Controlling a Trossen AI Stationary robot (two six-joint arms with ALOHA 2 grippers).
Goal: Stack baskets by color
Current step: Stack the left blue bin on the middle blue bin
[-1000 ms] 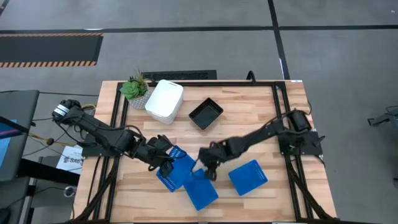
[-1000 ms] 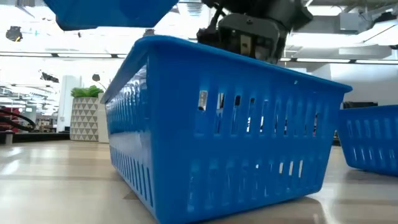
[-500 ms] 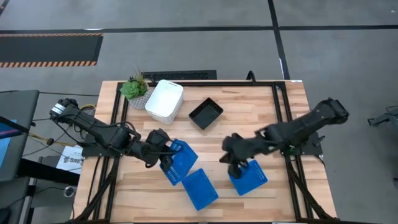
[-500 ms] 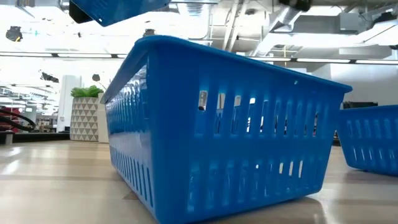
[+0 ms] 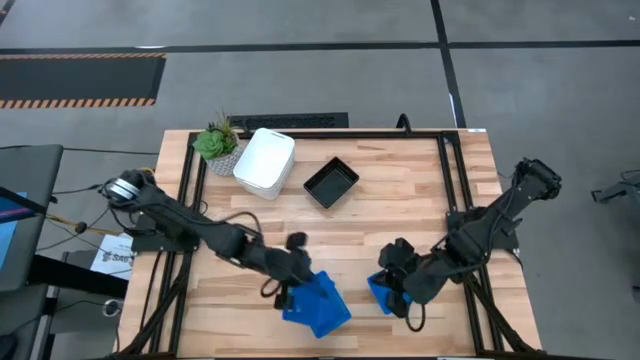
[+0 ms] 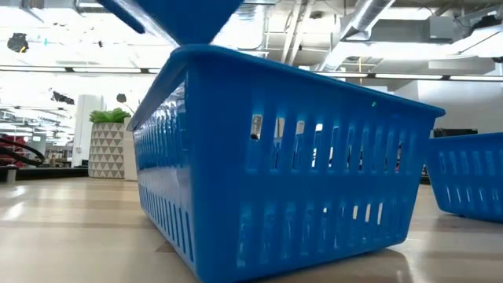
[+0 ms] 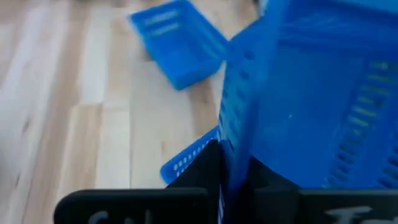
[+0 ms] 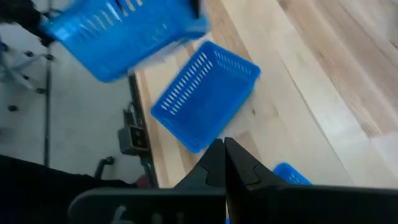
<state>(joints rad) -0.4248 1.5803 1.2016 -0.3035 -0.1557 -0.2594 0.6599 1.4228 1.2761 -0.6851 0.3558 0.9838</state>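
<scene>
— While lifted over the blue basket on the table (image 5: 325, 310) at lower centre of the high view, held blue basket (image 7: 311, 106) hardly separable from it from above. Told apart anywhere?
— Left wrist view: wall pinched between the closed fingers of the left gripper (image 5: 287, 290). Low view: held one only a blue corner at top, over the big basket filling the frame.
— Third blue basket (image 5: 385, 290)?
— Lower right of the high view, mostly hidden under the right gripper (image 5: 400, 290); clearer at the right edge of the low view. Right wrist view: fingers pressed together, gripping nothing.
— Farther out?
— Stacked white baskets (image 5: 265, 161) and black basket (image 5: 331, 182) in the upper middle, potted plant (image 5: 216, 143) beside the white, seen whole only from above.
</scene>
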